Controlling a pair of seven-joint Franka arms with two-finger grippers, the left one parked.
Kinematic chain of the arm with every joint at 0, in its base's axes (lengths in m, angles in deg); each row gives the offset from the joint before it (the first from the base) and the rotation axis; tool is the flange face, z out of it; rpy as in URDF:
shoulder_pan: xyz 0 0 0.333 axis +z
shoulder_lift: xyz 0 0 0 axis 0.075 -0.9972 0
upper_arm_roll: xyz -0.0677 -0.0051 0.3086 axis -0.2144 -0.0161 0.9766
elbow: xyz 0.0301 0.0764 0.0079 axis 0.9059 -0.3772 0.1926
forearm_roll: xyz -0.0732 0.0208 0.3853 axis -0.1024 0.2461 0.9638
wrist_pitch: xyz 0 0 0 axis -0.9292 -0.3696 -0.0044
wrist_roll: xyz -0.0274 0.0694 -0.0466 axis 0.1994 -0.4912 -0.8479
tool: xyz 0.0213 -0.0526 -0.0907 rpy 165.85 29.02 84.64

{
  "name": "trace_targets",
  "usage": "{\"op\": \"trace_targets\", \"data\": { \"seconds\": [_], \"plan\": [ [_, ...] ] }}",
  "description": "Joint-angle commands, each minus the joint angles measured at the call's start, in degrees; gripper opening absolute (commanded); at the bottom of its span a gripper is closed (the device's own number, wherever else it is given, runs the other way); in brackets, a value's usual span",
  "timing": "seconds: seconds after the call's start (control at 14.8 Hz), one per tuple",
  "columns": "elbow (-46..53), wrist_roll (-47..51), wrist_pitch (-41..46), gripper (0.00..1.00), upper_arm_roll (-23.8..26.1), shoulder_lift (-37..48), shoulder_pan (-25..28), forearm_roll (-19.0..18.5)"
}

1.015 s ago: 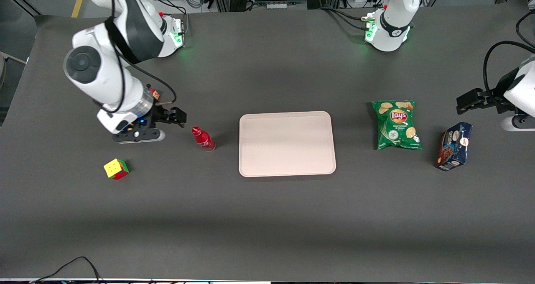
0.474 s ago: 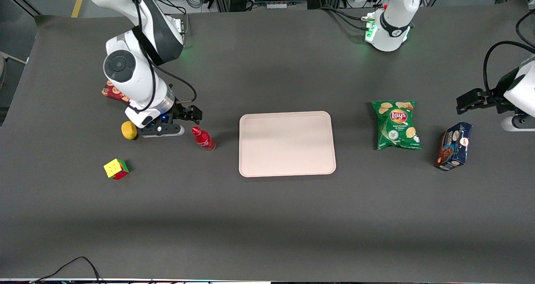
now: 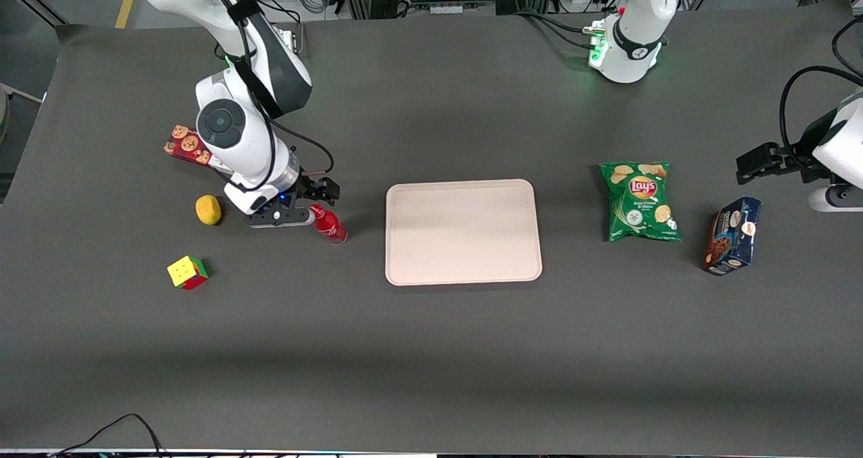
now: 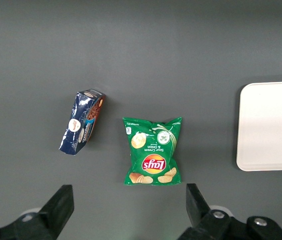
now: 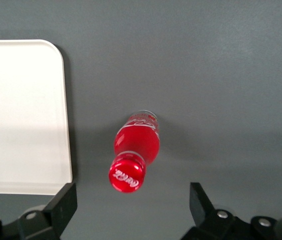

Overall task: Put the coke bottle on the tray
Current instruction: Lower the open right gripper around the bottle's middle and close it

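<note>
**Front view.** The tray point(image 3: 462, 233) lies flat in the middle of the frame on the dark table point(image 3: 431, 350), with nothing on it. The coke bottle point(image 3: 328, 224) stands upright on the table just beside the tray, off the short edge that faces the working arm's end, with a strip of table between them. The gripper point(image 3: 323, 191) is at mid-height in the frame, close to the bottle's red cap and a little farther from the camera than it. I cannot tell from here whether it touches the cap.

A lemon point(image 3: 207, 210) sits near the gripper body, toward the working arm's end. A colored cube point(image 3: 187, 272) lies lower in the frame, nearer the camera. A red cookie box point(image 3: 182, 145) shows partly from under the arm. Toward the parked arm's end lie a green chip bag point(image 3: 639, 202) and a dark blue box point(image 3: 732, 235), well apart from the tray.

**Left wrist view.** The chip bag point(image 4: 152, 157) lies at mid-frame. The blue box point(image 4: 82, 129) is beside it, and one end of the tray point(image 4: 273, 125) shows at the frame's edge.

**Right wrist view.** The camera looks down on the bottle point(image 5: 137, 142), whose cap points up at it. The gripper point(image 5: 132, 190) is spread wide and holds nothing. Its two fingers point(image 5: 61, 207) stand well apart on either side of the cap, clear of it. A rounded corner of the tray point(image 5: 21, 115) lies near the bottle, with bare table between them.
</note>
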Motion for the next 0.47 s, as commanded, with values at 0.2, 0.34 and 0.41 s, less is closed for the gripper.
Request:
{"op": "trace_targets", "data": {
  "seconds": [0.2, 0.34, 0.41],
  "plan": [
    [0.48, 2.96, -2.85, 1.00, 0.10, -3.40, 0.41, -2.15],
    [0.57, 3.05, -3.38, 0.93, 0.10, -3.66, 0.41, -2.68],
    [0.57, 3.05, -3.38, 0.85, 0.10, -3.58, 0.41, -2.77]
  ]
}}
